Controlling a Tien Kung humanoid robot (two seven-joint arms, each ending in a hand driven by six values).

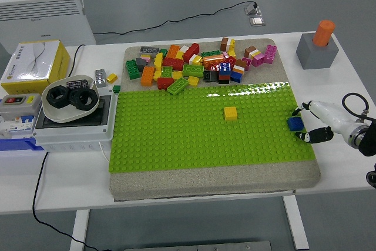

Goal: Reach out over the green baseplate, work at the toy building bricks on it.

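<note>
The green baseplate [200,127] lies on a grey mat in the middle of the table. A yellow brick [231,113] sits alone on it, right of centre. A blue brick [295,123] sits at the plate's right edge. My right hand [305,123] comes in from the right at table height. Its fingers are spread, one finger behind the blue brick and the thumb in front of it. I cannot tell whether they touch the brick. My left arm is out of view.
A pile of loose coloured bricks [194,63] lies on the mat behind the plate. A grey block with an orange cylinder [318,46] stands at the back right. A grey box with a bowl of black rings [71,99] and a yellow carton [34,66] stand at the left.
</note>
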